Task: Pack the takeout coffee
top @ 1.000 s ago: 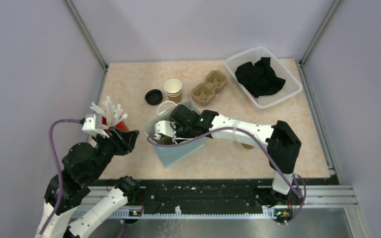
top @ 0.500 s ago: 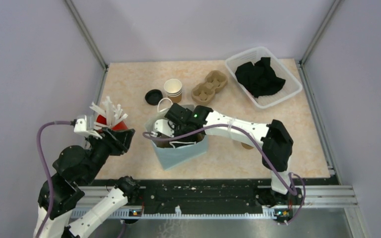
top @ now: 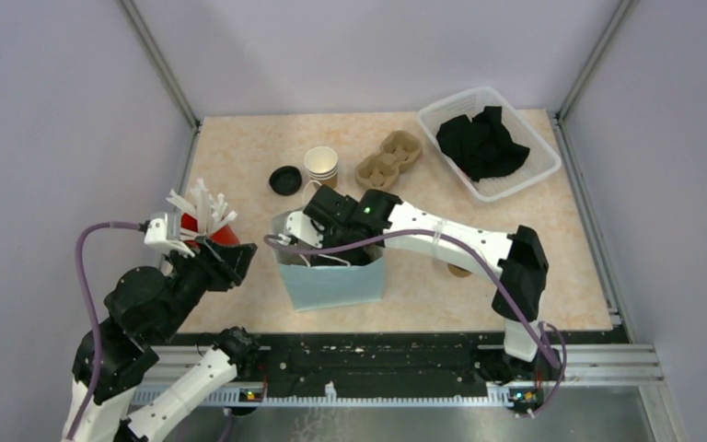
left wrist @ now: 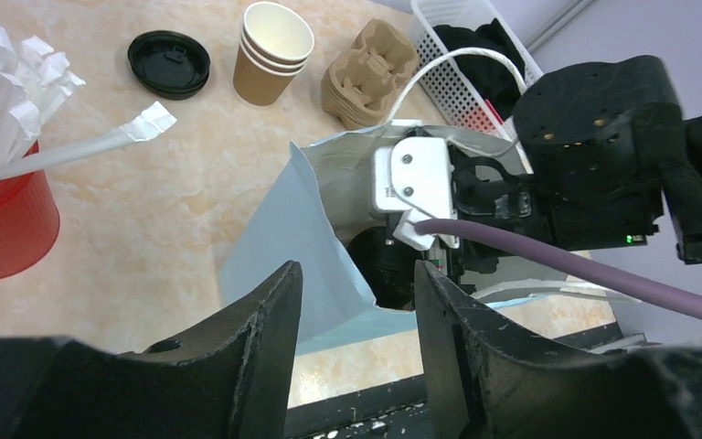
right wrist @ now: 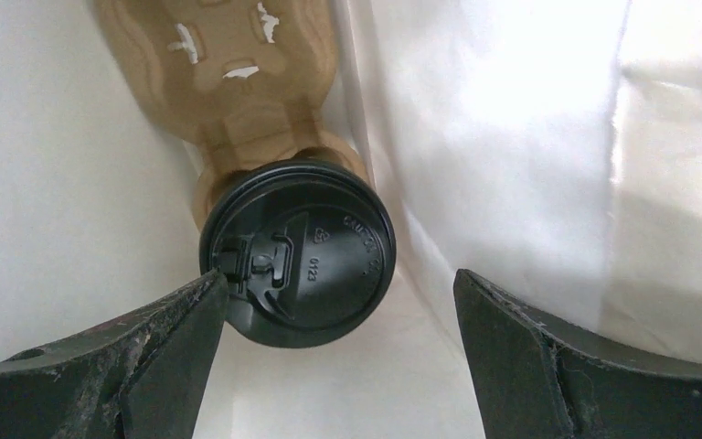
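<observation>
A light blue paper bag (top: 336, 281) stands upright near the front middle of the table. My right gripper (right wrist: 338, 293) reaches down into it, open. Below it a kraft cup with a black lid (right wrist: 297, 251) sits in one hole of a brown cardboard carrier (right wrist: 228, 73) at the bottom of the bag. The left fingertip (right wrist: 203, 302) is right at the lid's rim; the right one stands clear. A stack of unlidded kraft cups (top: 321, 166) and a loose black lid (top: 285, 180) stand behind the bag. My left gripper (left wrist: 356, 283) hovers open and empty, left of the bag (left wrist: 274, 238).
A red cup of white sticks (top: 204, 221) stands beside my left gripper. A second cardboard carrier (top: 388, 157) lies at the back, and a white basket of black cloth (top: 490, 143) at the back right. A small brown object (top: 460, 270) shows under my right forearm.
The bag has gone from sitting askew to sitting straight, and my right gripper has risen and opened wider. The left arm has barely moved.
</observation>
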{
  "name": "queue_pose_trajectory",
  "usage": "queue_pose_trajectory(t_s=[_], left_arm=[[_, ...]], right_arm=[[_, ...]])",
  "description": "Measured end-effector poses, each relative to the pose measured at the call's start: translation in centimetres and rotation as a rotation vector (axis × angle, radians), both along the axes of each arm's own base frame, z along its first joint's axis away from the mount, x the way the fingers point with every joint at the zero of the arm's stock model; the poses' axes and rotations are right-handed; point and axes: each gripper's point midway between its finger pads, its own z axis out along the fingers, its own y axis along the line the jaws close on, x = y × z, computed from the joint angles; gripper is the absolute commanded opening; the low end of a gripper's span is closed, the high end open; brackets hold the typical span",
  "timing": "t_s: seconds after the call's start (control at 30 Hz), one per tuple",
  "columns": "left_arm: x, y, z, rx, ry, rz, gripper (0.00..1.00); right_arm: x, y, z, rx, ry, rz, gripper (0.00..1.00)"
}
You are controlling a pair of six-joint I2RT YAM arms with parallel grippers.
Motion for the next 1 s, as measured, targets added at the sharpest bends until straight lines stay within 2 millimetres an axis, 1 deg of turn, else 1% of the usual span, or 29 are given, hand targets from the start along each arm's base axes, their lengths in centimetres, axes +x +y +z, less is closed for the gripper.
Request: queue_pose_trajectory(t_s=[0.2, 0.3, 0.37, 0.47, 0.53, 0.6, 0.67, 0.7, 0.77, 0.83, 0.9, 0.97, 1.0], left_arm=[[0.3, -0.7, -0.5, -0.010, 0.041, -0.011, 0.57], [0.4, -0.9, -1.0, -0.009, 0.073, -0.003, 0.62], [0.5, -1.0, -1.2, -0.006, 0.094, 0.000, 0.68], [0.8, -1.2, -1.4, 0.003, 0.132, 0.006, 0.72], [1.1, -1.6, -1.6, 0.008, 0.165, 0.010, 0.74], [1.6, -2.2, -1.7, 0.012, 0.195, 0.005, 0.77], [2.1, -3.0, -2.0, 0.014, 0.233, -0.003, 0.84], [2.3, -3.3, -2.3, 0.016, 0.254, -0.005, 0.87], [2.5, -4.0, -3.2, 0.020, 0.308, -0.010, 0.89], [2.4, -4.5, -4.0, 0.021, 0.358, -0.020, 0.90], [2.3, -5.0, -4.3, 0.013, 0.388, -0.034, 0.90], [2.1, -5.5, -4.6, -0.002, 0.415, -0.047, 0.91], [2.0, -5.7, -4.6, -0.009, 0.423, -0.053, 0.91]], right_arm=[[0.0, -0.6, 1.7, 0.037, -0.021, -0.058, 0.92], [-0.1, -0.7, 2.8, 0.067, -0.016, -0.093, 0.95], [-0.2, -0.6, 3.8, 0.094, -0.013, -0.119, 0.97], [-0.2, -0.1, 6.4, 0.162, -0.009, -0.165, 0.98], [-0.1, 0.5, 8.7, 0.227, -0.008, -0.201, 0.99], [-0.1, 1.1, 11.5, 0.308, -0.006, -0.244, 0.99], [0.0, 1.1, 14.2, 0.386, -0.003, -0.310, 0.99], [0.0, 0.9, 15.7, 0.424, 0.000, -0.354, 0.99], [0.1, -0.1, 18.0, 0.488, 0.006, -0.471, 0.99], [0.0, -1.5, 19.7, 0.543, 0.028, -0.608, 0.99], [-0.5, -3.4, 20.3, 0.577, 0.079, -0.739, 0.99], [-1.4, -5.3, 19.9, 0.599, 0.150, -0.852, 0.99], [-1.9, -6.0, 19.2, 0.601, 0.188, -0.897, 0.99]])
